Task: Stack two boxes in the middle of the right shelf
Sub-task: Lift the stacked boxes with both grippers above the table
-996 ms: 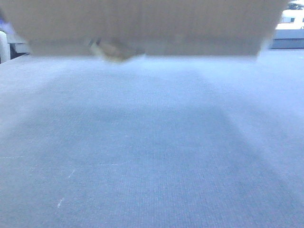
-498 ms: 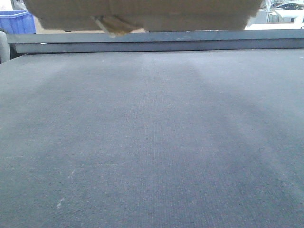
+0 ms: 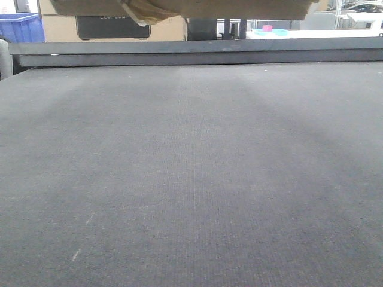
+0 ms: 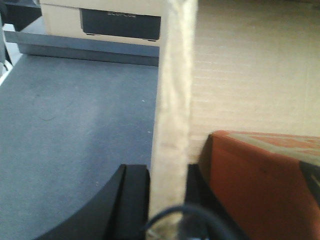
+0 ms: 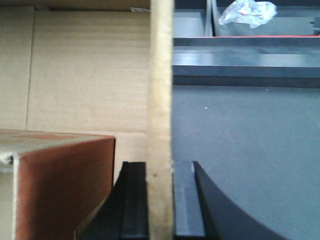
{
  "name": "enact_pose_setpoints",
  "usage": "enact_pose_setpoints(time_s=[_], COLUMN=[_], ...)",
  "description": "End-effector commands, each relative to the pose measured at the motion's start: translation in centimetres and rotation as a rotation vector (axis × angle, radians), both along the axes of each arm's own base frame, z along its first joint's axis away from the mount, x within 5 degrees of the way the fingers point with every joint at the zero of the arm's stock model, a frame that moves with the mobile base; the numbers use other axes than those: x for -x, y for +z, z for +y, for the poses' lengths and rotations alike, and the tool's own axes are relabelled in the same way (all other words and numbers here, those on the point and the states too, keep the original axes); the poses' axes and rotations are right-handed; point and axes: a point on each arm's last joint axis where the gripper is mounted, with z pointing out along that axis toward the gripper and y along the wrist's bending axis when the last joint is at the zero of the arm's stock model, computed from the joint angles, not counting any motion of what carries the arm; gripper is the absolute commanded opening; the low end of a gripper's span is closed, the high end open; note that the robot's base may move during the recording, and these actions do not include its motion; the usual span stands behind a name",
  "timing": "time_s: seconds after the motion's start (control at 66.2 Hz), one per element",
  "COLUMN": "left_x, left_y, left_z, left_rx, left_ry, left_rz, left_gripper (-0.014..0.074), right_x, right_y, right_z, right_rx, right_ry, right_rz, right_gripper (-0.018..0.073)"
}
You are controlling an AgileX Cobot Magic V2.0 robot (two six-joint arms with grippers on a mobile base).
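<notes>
A brown corrugated box (image 3: 239,7) hangs level, clear of the dark tabletop (image 3: 191,179). From the front only its underside shows, with a scrap of torn tape (image 3: 140,12) dangling off it. Its left wall (image 4: 172,125) and right wall (image 5: 160,100) stand upright, with plain ribbed cardboard inside.

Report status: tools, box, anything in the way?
Left tool shut on one wall of the plain brown cardboard box; right tool on the opposite wall. Box held above the dark grey tabletop. Nothing seen beneath it.
</notes>
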Motion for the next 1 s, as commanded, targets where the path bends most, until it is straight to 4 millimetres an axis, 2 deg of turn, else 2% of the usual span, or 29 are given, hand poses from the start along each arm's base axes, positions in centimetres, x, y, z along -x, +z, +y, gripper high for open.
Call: enact_pose_setpoints(time_s=[0.0,0.981], left_x=[0.49,0.60], left_y=[1.14,0.86], left_z=[1.16,1.40], left_rx=[-0.042,-0.048], left_ry=[0.054,0.078], left_rz=[-0.063,-0.029], left_gripper=[-0.0111,-0.0111], right_x=[0.59,0.43], right_y=[1.15,1.77], right_z=[-1.13,-0.76], right_rx=[0.060,0.049], right_ry=[-0.053,-0.015], right_rz=[-0.047,-0.118], right_gripper=[-0.0162,-0.0162])
